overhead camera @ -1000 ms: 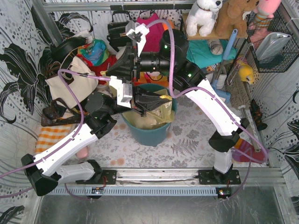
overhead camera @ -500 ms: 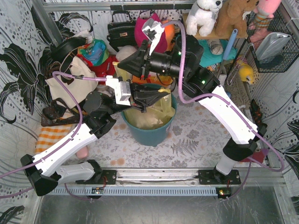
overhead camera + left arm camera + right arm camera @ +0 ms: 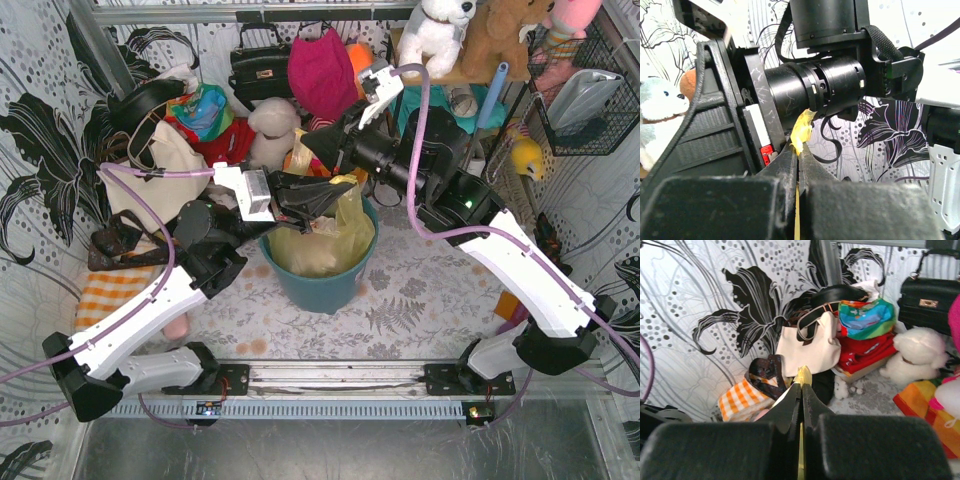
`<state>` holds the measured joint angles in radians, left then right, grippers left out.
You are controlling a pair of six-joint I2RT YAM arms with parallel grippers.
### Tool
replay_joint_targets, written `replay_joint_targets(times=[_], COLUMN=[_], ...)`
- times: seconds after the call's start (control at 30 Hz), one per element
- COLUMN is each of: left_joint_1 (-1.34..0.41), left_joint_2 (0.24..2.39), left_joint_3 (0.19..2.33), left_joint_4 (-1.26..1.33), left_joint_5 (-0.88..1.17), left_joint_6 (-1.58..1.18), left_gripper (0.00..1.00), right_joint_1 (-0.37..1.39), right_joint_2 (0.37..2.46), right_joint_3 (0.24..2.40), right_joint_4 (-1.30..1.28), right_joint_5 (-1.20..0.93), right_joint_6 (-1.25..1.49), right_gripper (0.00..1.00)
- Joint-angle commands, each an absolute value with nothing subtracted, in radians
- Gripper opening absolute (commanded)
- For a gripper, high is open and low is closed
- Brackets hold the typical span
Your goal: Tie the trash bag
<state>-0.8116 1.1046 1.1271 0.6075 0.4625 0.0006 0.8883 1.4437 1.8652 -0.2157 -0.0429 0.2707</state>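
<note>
The trash bag [image 3: 335,232], thin yellow-green plastic, sits in the round teal bin [image 3: 325,290], and its upper part is pulled up above the rim. My left gripper [image 3: 346,190] is shut on one corner of the bag just above the bin; a yellow tip of plastic [image 3: 802,131] pokes out past its jaws [image 3: 799,150]. Behind and above the bin, my right gripper [image 3: 305,145] is shut on another corner, and a yellow tip [image 3: 803,375] shows at its closed jaws [image 3: 801,385]. The right wrist [image 3: 825,95] fills the left wrist view.
A cream tote bag [image 3: 165,175] and an orange checked cloth [image 3: 120,290] lie at the left. A black handbag [image 3: 258,65], a white plush [image 3: 272,130] and coloured clothes crowd the back. Plush toys [image 3: 435,30] and a wire basket [image 3: 585,90] are at the back right.
My right arm has swung right and back, carrying its bag corner closer to the bin. The left gripper has risen a little, and the bag now stands taller out of the bin.
</note>
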Motion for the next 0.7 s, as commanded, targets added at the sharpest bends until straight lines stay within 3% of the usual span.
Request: replay_joint_targets(times=[0.0, 0.27, 0.67], left_joint_1=[-0.808, -0.797, -0.772], left_joint_2=[1.066, 1.008, 0.962], left_joint_3=[1.100, 1.025, 0.936], left_joint_4=[0.681, 0.715, 0.761], left_joint_5=[0.407, 0.363, 0.158], left_joint_6=[0.008, -0.004, -0.043], left_gripper=[0.00, 0.00, 0.00], right_joint_1=[0.891, 0.875, 0.873], right_joint_2=[1.376, 1.287, 1.092], right_joint_3=[1.802, 1.665, 1.322], right_joint_4=[-0.170, -0.142, 0.204], right_joint_5=[0.068, 0.175, 0.068], right_joint_6=[0.293, 0.333, 0.383], right_gripper=[0.00, 0.00, 0.00])
